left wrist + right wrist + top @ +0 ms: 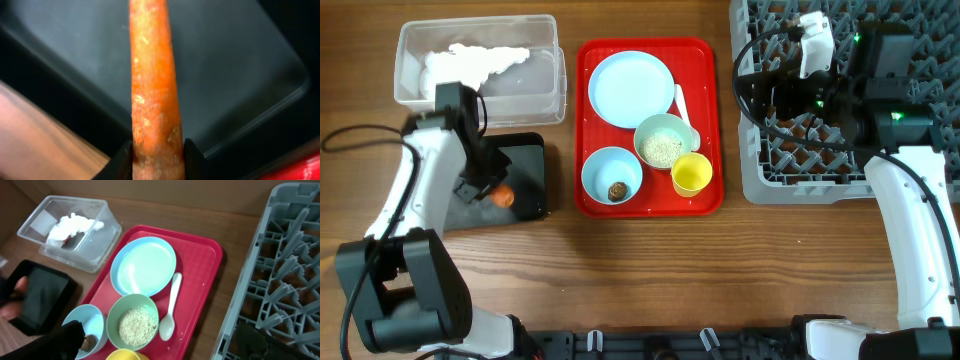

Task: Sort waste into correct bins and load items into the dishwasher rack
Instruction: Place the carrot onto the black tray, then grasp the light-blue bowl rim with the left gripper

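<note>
Orange carrot piece sits clamped in the left pincer, black tray beneath it, while the right pincer gapes wide.

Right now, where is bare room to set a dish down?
Bare wood in front of the red tray; narrow strip between it and the rack; the tray's far right corner beside the plate. Crowded: blue bowl, green bowl, yellow cup at its near end.

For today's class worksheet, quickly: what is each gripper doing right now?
Left gripper: closed on the carrot piece.
Right gripper: open, holding nothing.
</note>
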You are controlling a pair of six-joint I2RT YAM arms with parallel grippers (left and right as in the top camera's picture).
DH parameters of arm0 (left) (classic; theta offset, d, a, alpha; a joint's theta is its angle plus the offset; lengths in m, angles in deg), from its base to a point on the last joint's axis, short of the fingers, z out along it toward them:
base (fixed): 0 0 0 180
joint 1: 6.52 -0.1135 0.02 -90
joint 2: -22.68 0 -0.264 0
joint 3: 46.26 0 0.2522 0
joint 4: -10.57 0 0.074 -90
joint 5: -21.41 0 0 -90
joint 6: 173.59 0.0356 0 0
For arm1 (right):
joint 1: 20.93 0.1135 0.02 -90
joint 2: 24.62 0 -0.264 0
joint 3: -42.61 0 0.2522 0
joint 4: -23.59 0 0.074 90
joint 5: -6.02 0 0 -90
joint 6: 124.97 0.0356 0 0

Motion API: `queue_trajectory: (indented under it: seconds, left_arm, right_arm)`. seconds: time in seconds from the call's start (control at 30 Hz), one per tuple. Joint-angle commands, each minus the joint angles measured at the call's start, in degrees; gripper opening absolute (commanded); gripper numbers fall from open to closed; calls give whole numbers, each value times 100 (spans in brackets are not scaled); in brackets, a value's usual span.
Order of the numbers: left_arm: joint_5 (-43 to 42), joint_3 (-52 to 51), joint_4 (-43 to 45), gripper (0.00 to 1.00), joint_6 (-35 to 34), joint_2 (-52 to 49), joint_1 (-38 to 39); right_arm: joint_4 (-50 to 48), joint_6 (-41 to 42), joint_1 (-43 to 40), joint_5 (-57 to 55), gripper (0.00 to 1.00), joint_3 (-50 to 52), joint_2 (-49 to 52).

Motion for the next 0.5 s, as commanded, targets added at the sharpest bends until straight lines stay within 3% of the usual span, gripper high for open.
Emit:
queue_trajectory:
  seconds: [0.0, 0.1, 0.13, 0.2, 0.27, 0.33, 0.4, 0.47]
  left_arm:
    - [186, -1152, 1513, 6, -734, 55, -173]
    - [186, -1676, 2564, 5, -916, 55, -173]
    - [186, -1676, 2656, 15, -914, 55, -173]
    - [160, -1674, 2758, 63, -909, 61, -173]
    - [160, -1672, 2732, 80, -885, 153, -173]
    - [157, -1615, 2662, 86, -841, 437, -173]
    - [-87, -1515, 2632, 89, -363, 903, -168]
    - [-778, -1366, 2627, 95, 608, 1624, -76]
  right_arm:
    - [20, 39, -7, -13, 100, -13, 35]
    - [83, 39, -7, -11, 100, -13, 35]
    - [114, 39, -7, -13, 100, -13, 35]
    - [118, 39, -7, -11, 100, -13, 35]
    - [109, 39, -7, -13, 100, -13, 35]
    - [111, 37, -7, -13, 100, -13, 35]
    - [111, 39, -7, -11, 100, -13, 35]
    - [109, 39, -7, -9, 100, -13, 35]
